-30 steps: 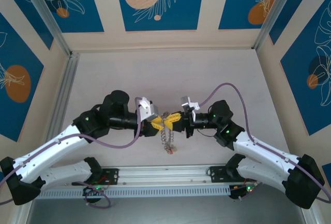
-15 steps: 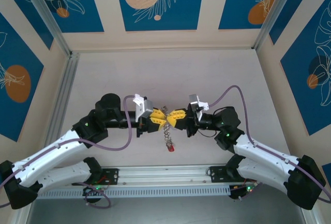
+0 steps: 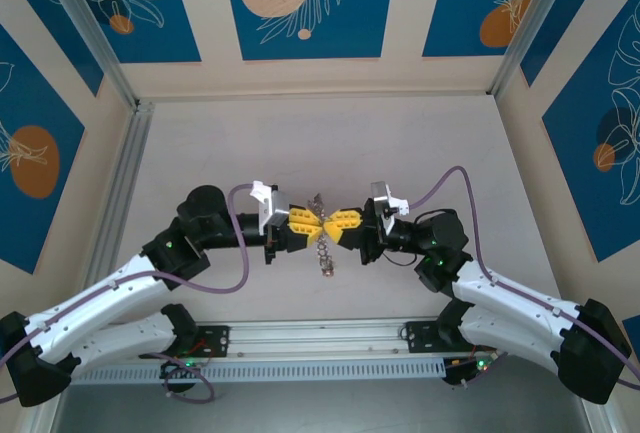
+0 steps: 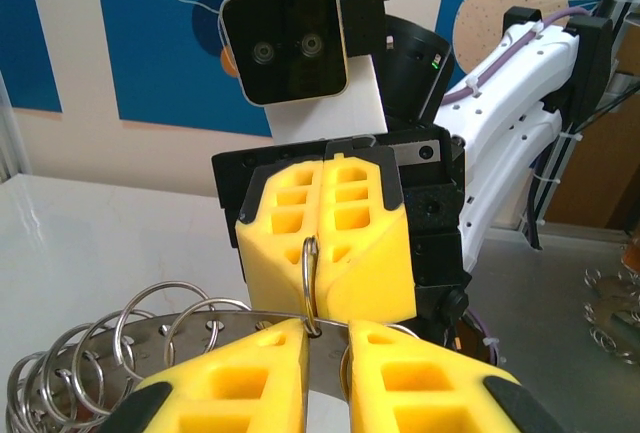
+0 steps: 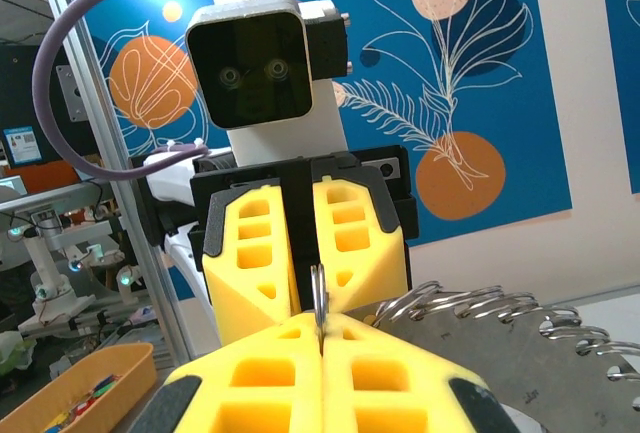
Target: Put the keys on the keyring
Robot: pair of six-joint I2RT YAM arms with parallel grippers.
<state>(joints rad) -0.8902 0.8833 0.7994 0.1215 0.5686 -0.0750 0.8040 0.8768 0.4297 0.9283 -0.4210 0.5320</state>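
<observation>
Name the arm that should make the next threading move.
Right. The right fingers are shut on a small ring at the rim of the keyring, so that arm can probably work it on; the left fingers show a gap and suit steadying.

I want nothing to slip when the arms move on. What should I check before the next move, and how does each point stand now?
1. Right pincer shut on the small ring: ok.
2. Left pincer gripping the keyring: cannot tell; a narrow gap shows between its fingers.
3. Pincers facing tip to tip: ok.
4. Small ring reaching the keyring's rim: ok, judging by the left wrist view.
5. Small ring threaded onto the keyring: cannot tell.
</observation>
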